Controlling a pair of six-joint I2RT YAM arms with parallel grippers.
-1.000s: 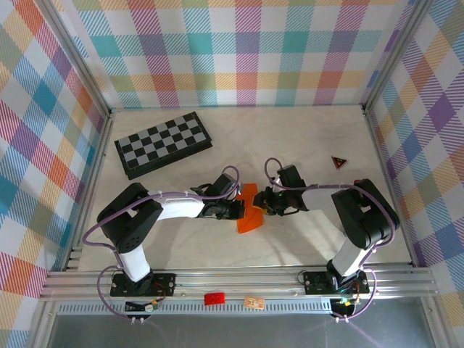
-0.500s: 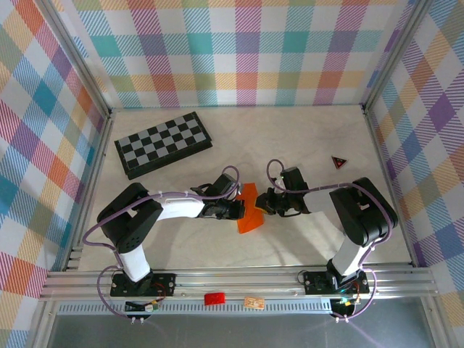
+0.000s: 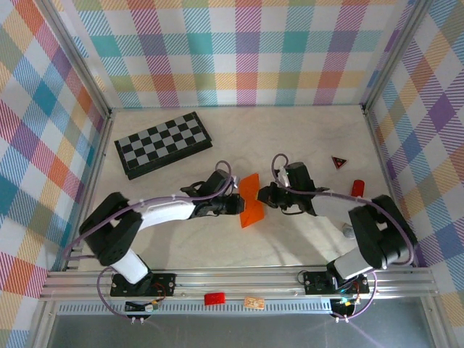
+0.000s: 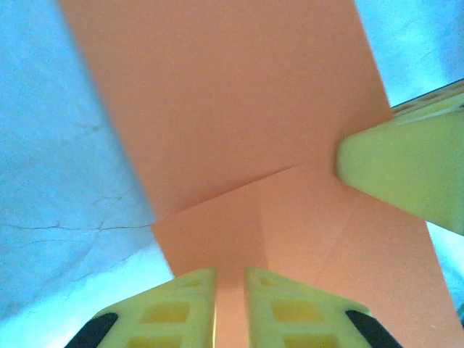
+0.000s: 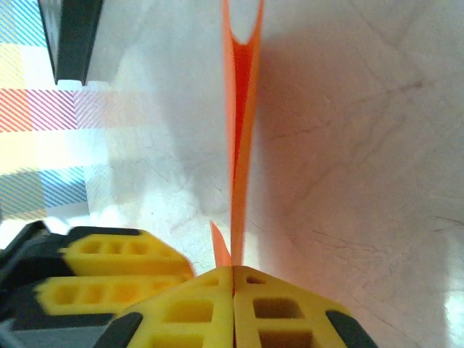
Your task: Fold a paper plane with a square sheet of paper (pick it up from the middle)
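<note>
Orange paper sheet [image 3: 250, 200], thin, bright and folded, sits between my two grippers near the middle of the pale table [image 3: 304, 138]. From above I can't tell whether its lower edge rests on the table or hangs clear.

My right gripper [image 5: 233, 279] has its yellow pads pressed together on the sheet's near edge. In the right wrist view the paper runs away edge-on, its two layers parting at the far end, where the frame cuts it off.

My left gripper [image 4: 230, 297] stands at the sheet's broad face with its fingers a narrow slit apart. Orange shows through the slit, but the frame's bottom cuts the fingers off, so I can't make out whether they touch the paper. That view is blurred and so close that the sheet runs off the top. One crease crosses it, and a right finger [image 4: 406, 174] meets its right side.

A black-and-grey checkerboard [image 3: 163, 143] lies well apart at the far left. A small dark red triangle [image 3: 338, 162] and a small red cylinder [image 3: 357, 188] lie to the right, the cylinder just beside my right arm.
</note>
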